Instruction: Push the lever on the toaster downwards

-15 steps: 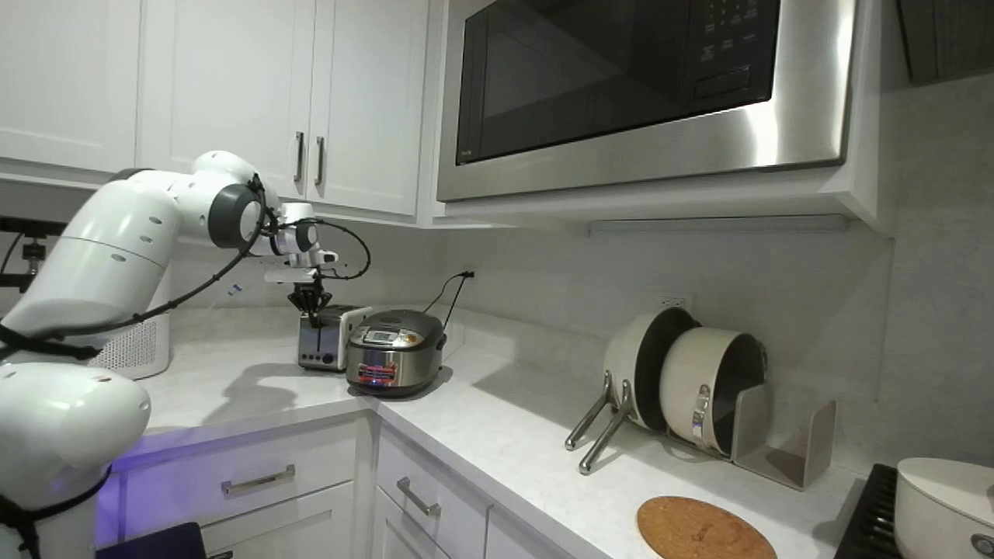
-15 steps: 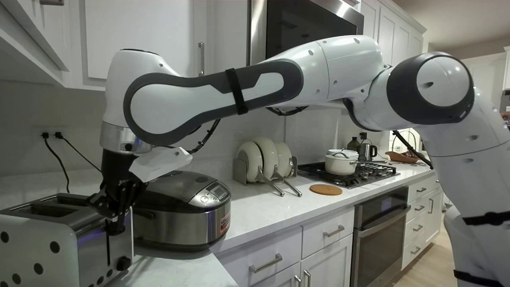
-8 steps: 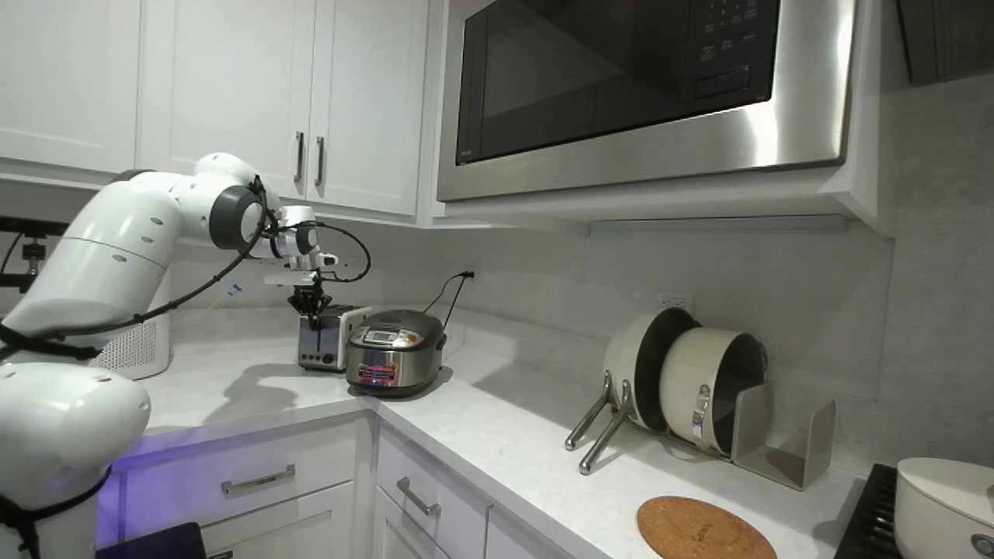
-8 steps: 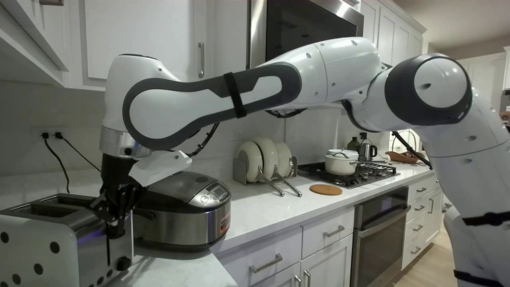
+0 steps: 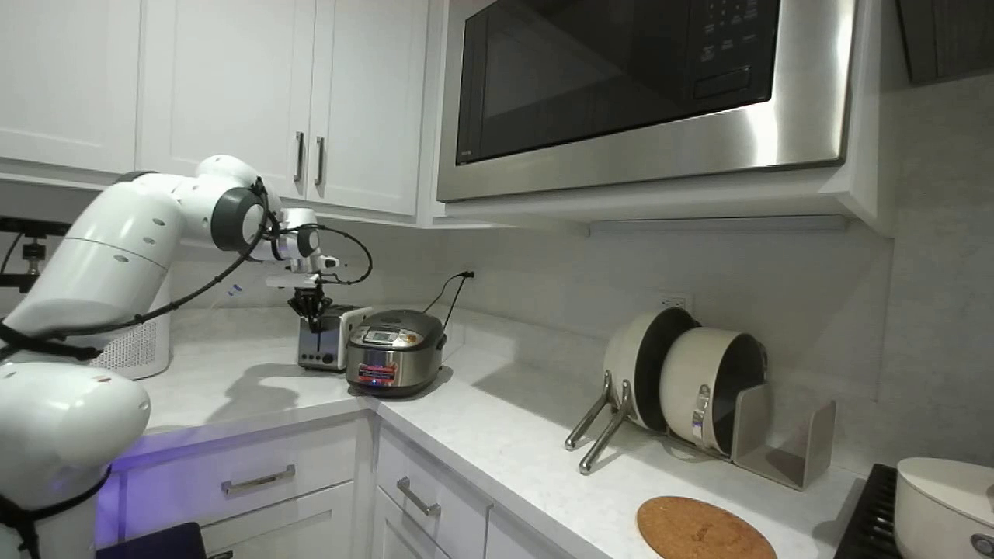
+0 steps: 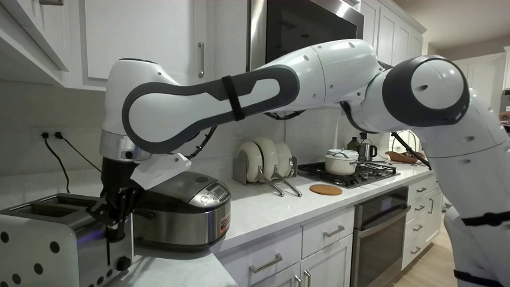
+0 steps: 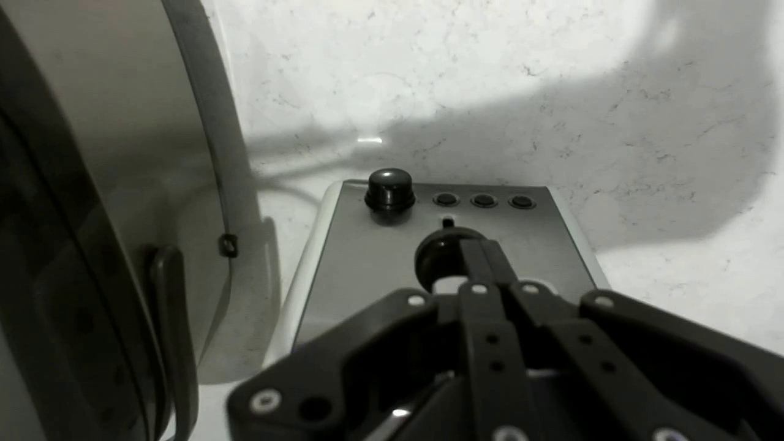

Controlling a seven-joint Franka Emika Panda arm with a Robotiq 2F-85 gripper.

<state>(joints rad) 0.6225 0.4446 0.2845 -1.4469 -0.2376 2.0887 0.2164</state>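
Above the pale desk [image 6: 179,273], the white arm [image 6: 239,92] stretches across an exterior view, sloping gently downward from the right to the left, and at the wrist [image 6: 119,145] it turns to point straight down. The rice cooker [image 6: 183,225] stands partly hidden behind this wrist, and the toaster [image 6: 65,236] stands just beside the rice cooker, a strip of desk showing between the two in the wrist view. The hand [image 7: 488,260] hangs at the front face [image 7: 361,263] of the toaster and is clenched, its two fingers [image 7: 474,260] laid one against the other. The lever [image 7: 436,257] is on this same face, partly covered by the fingers; whether they touch it, I cannot tell. A short dark piece of its slot [image 7: 448,222] shows between the lever and the row of small buttons [image 7: 484,200]. Compared with one second ago, the arm sits slightly lower in both exterior views, and the hand is a little further down along the front face, while the toaster and the rice cooker stay in the same place.
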